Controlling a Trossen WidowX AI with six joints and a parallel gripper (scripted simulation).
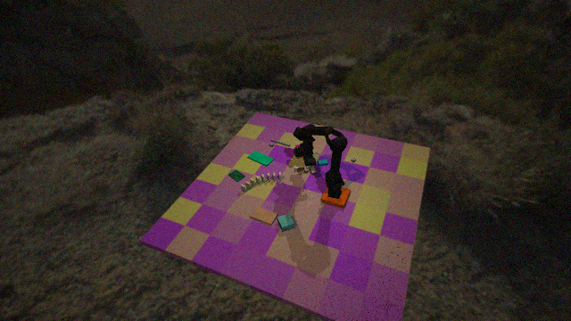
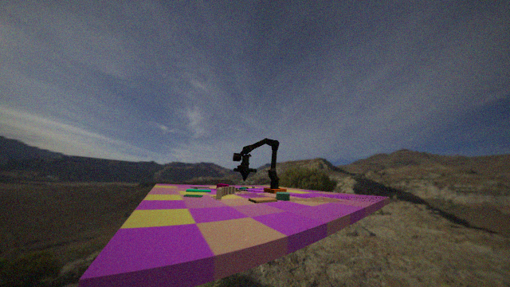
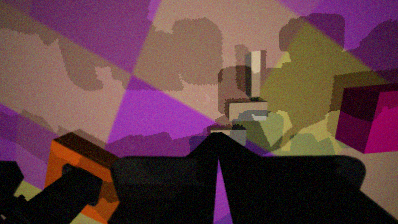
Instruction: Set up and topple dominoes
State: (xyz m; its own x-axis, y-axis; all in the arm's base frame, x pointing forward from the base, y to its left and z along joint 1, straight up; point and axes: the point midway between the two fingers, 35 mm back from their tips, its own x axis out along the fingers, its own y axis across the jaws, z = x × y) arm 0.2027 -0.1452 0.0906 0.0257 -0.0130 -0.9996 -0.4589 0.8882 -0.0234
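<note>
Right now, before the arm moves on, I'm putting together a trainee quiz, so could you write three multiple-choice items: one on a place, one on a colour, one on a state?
1. Which thing is nearest the tan board?
A) the teal block
B) the dark green tile
C) the magenta block

2. What colour is the base plate under the arm?
A) yellow
B) orange
C) teal

3. How is the gripper?
A) wide open
B) closed on the magenta block
C) closed on nothing

1: A, the top view shows it just off the board's end.
2: B, all three views show that orange.
3: C, the fingertips meet in the wrist view with nothing between them.
</note>
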